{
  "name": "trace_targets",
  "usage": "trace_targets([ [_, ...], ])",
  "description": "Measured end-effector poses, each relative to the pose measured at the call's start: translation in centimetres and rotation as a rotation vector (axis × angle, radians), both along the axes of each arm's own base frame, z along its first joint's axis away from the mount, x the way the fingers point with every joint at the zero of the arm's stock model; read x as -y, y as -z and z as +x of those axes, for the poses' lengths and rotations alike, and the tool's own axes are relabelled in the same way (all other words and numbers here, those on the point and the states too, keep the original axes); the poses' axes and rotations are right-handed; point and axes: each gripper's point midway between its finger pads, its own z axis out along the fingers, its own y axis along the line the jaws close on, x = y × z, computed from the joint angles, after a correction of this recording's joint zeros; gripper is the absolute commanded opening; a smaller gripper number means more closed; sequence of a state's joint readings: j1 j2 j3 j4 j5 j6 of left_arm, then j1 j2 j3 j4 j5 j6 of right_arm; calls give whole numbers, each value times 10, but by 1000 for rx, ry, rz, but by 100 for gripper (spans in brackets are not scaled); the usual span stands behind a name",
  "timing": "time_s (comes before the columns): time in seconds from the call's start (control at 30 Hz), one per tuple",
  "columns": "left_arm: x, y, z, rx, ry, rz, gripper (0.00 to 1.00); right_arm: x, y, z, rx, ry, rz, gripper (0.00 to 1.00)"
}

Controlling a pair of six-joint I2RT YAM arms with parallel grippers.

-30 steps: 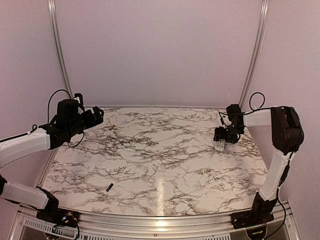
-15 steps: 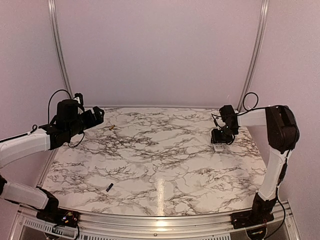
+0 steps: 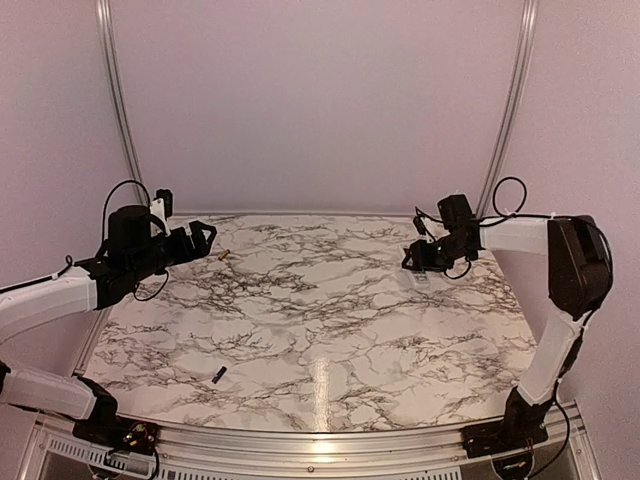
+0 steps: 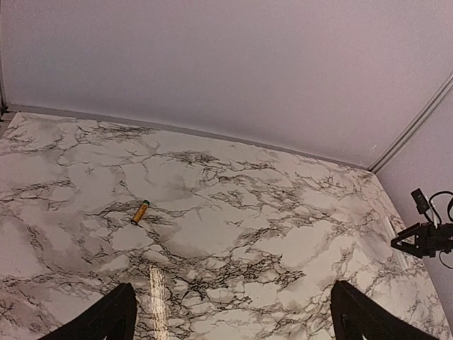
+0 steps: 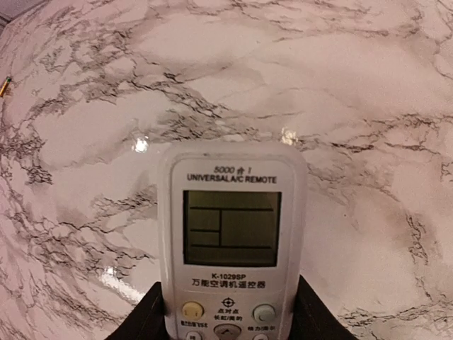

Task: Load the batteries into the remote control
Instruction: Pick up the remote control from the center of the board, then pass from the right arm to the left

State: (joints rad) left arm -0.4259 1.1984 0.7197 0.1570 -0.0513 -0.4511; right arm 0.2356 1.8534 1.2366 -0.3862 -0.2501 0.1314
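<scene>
- Blackish battery [image 3: 218, 375]: loose on the tabletop [image 3: 320, 330], near edge; not loaded.
- Left end effector [image 3: 197, 240]: fully open, empty; golden-tan battery [image 4: 140, 212] lies just beyond.
- Right end effector [image 5: 230, 297]: clamped on remote control [image 5: 230, 234], screen up, far right.

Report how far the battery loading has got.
Done: nothing, neither battery is in. In hand: the right gripper clamps the remote, screen side up. Left to do: the golden battery and black battery lie loose on the table; the left gripper is open and empty.
</scene>
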Motion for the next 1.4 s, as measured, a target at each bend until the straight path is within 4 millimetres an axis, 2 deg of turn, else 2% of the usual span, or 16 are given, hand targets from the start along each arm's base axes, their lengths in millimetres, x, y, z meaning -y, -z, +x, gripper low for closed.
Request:
trace_targets([
  [0.07,6,-9,-6,35,47,-17,99,-16,-35,1,77,-39,93,30],
  [0.17,18,-30,-15,116,133,-65,99,-46,-106,1,236,-120,261,30],
  [0.3,44,-53,-30,209,272,-122,99,-92,-191,-17,415,-275,481,30],
  [0.37,62,-63,-43,257,359,-152,99,-119,-222,-35,463,-369,586,31],
  [0.47,86,-81,-64,328,484,-196,99,-157,-250,-66,484,-506,710,31],
  [0.57,109,-97,-85,392,601,-233,98,-188,-270,-97,480,-625,810,31],
  [0.67,132,-105,-103,425,702,-258,96,-212,-290,-127,487,-731,909,30],
  [0.87,168,-117,-128,465,838,-286,95,-241,-314,-165,495,-866,1048,29],
  [1.17,209,-122,-151,487,939,-298,92,-261,-322,-187,489,-935,1141,28],
  [1.4,224,-127,-149,496,943,-301,87,-264,-328,-195,498,-954,1178,27],
])
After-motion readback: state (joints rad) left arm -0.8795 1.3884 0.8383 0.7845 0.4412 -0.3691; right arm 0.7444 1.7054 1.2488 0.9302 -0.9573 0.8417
